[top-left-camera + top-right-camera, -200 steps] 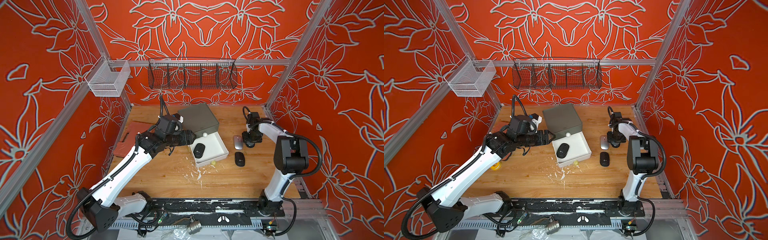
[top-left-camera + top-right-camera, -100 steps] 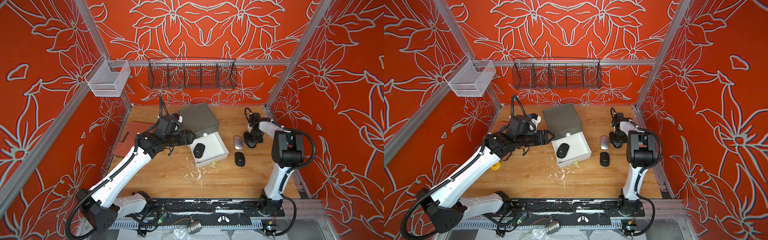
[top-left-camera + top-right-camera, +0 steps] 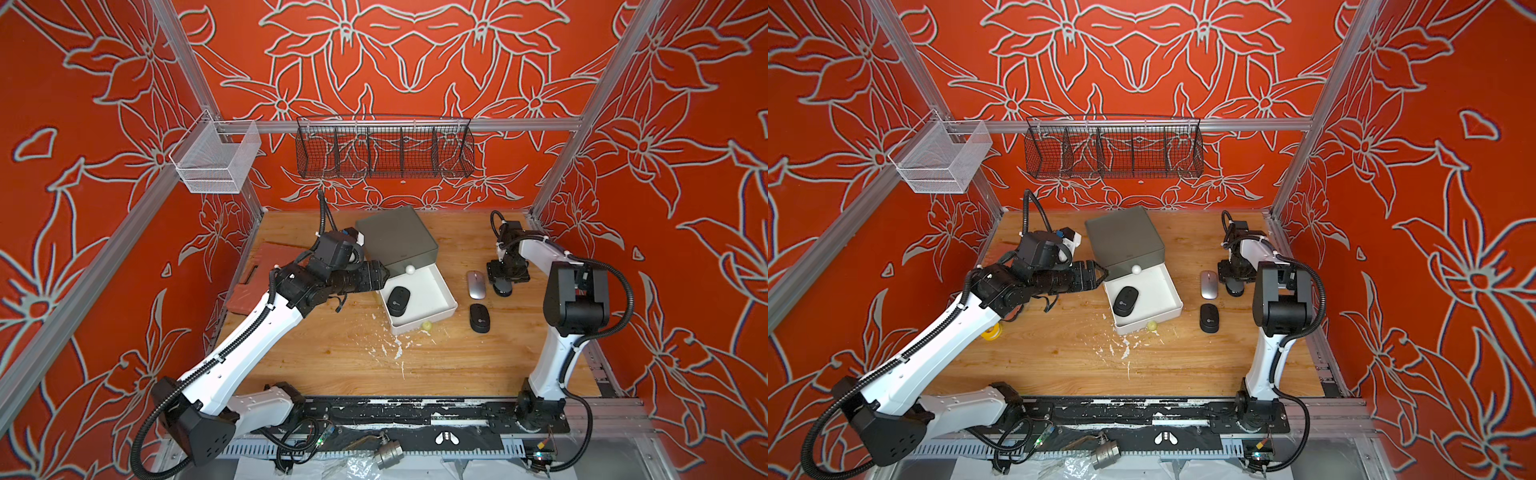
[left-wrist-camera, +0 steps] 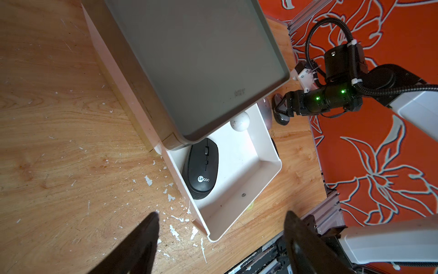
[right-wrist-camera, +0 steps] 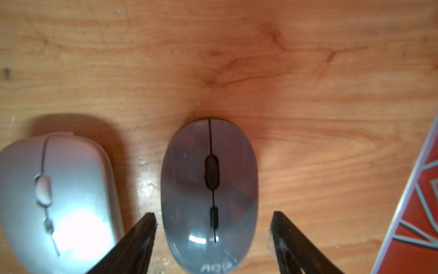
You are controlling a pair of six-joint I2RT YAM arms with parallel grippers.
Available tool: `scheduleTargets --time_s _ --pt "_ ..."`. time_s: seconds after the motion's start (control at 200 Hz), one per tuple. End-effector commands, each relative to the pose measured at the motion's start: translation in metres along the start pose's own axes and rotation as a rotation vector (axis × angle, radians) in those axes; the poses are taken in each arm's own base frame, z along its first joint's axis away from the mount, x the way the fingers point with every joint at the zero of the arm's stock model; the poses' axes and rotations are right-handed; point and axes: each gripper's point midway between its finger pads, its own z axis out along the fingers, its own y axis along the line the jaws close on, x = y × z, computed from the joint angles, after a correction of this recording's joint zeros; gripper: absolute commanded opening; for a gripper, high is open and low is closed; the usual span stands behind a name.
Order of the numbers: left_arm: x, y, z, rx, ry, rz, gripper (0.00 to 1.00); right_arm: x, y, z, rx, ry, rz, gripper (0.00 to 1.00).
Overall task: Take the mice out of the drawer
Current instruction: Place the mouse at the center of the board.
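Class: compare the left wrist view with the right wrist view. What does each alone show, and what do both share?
Left wrist only: the black mouse in the open white drawer, a white ball, the grey cabinet, the open left gripper. Right wrist only: the wheels and buttons of the dark grey mouse and silver mouse, with the open right gripper astride the grey one, touching nothing. Shared: the wooden table, the red wall, and those two mice, mere slivers past the drawer in the left wrist view.

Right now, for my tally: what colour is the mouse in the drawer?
The mouse is black; clearest in the left wrist view.
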Motion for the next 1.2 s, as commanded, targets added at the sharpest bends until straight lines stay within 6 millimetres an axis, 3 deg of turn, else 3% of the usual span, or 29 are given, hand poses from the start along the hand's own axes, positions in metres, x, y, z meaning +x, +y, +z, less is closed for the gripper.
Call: scheduleTargets --time_s 0.0,0.08,0.245,0.44,0.575,0.751,0.926,0.936,1.196 --pt "-0.009 -0.007 -0.017 0.011 -0.045 0.020 0.81 -0.011 -0.007 -0.053 -0.011 -0.107 0.060 0.80" --pt "-0.007 -0.004 -0.020 -0.001 -0.048 0.021 0.81 -0.007 -0.004 -0.084 -0.043 -0.167 0.125 0.81" --pt "-0.002 0.004 -0.024 -0.015 -0.067 0.004 0.81 0.013 0.028 -0.138 -0.230 -0.304 0.162 0.81" --pt "0.010 0.015 -0.025 -0.029 -0.069 -0.019 0.81 0.060 0.085 -0.163 -0.300 -0.320 0.076 0.83" --pt "0.017 0.021 -0.023 -0.031 -0.069 -0.036 0.82 0.082 0.123 -0.182 -0.391 -0.343 0.032 0.85" --pt "0.026 0.028 -0.020 -0.039 -0.053 -0.043 0.83 0.108 0.166 -0.195 -0.437 -0.320 -0.026 0.87" --pt "0.034 0.043 -0.019 -0.090 -0.057 -0.063 0.85 0.134 0.223 -0.205 -0.470 -0.321 -0.139 0.88" --pt "0.033 0.041 -0.026 -0.079 -0.076 -0.062 0.85 0.134 0.226 -0.207 -0.472 -0.324 -0.145 0.88" --pt "0.036 0.054 -0.035 -0.115 -0.120 -0.076 0.86 0.152 0.289 -0.192 -0.422 -0.318 -0.262 0.87"
